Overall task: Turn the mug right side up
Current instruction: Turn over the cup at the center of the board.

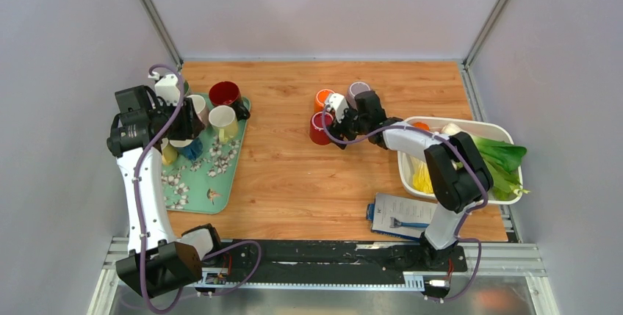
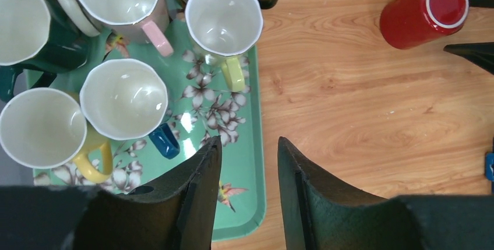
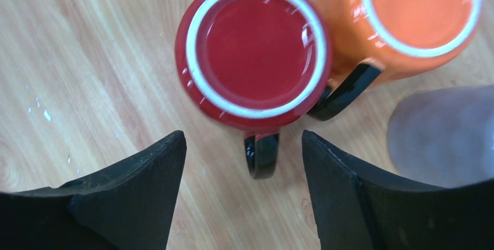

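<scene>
Our right end effector (image 3: 243,145) hangs spread over the red mug (image 3: 254,46), with the black handle (image 3: 260,157) between its jaws, untouched. We see that mug standing upside down on the counter (image 3: 87,57), just beside an upturned orange mug (image 3: 419,11) and near a grey mug (image 3: 443,133). Our left end effector (image 2: 249,145), spread and empty, hovers over the green tray (image 2: 247,203) of upright mugs (image 2: 224,17).

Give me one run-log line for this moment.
right gripper: open over upside-down red mug, handle between fingers | left gripper: open, empty, over tray edge | mug: not yet turned
</scene>
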Robot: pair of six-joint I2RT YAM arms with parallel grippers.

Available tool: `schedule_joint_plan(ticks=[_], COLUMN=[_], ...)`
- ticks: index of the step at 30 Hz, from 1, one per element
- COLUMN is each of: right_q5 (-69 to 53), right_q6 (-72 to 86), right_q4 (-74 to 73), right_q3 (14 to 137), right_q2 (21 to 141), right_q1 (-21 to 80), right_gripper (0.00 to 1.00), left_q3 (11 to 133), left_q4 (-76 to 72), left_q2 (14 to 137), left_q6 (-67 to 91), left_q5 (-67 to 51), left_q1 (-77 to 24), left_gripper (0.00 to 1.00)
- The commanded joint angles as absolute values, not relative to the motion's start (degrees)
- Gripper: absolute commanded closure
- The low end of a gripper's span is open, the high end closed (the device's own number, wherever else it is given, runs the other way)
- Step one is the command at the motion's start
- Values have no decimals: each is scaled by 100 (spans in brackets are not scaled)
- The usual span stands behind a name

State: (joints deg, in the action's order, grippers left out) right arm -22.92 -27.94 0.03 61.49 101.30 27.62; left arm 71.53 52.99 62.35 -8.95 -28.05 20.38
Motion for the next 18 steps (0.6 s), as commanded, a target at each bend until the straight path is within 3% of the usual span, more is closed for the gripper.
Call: schedule_joint_plan(ticks=[1, 7, 15, 18], right_q5=[-2635, -2582, -2269, -2243], right_q6=[-3188, -3230, -3090, -3118], right_q4=[-133, -123, -254, -267], right_q3=[5943, 6024, 6445, 6495], right_q2=[10198, 10413, 10811, 10850], right_q1=[2766, 2767, 2768, 2776], right_gripper=[27, 37, 60, 83], left_q3=[7233, 7210, 7181, 7194], left_q4=[5327, 5261, 5218, 5205], left_q2=[6147, 6185, 6115, 6107], left_q6=[-1108, -1026, -991, -961], left_q5=[-3314, -3462, -3488, -3496], left_q1=[2070, 1941, 1577, 1493], left_gripper=[52, 54, 55, 55])
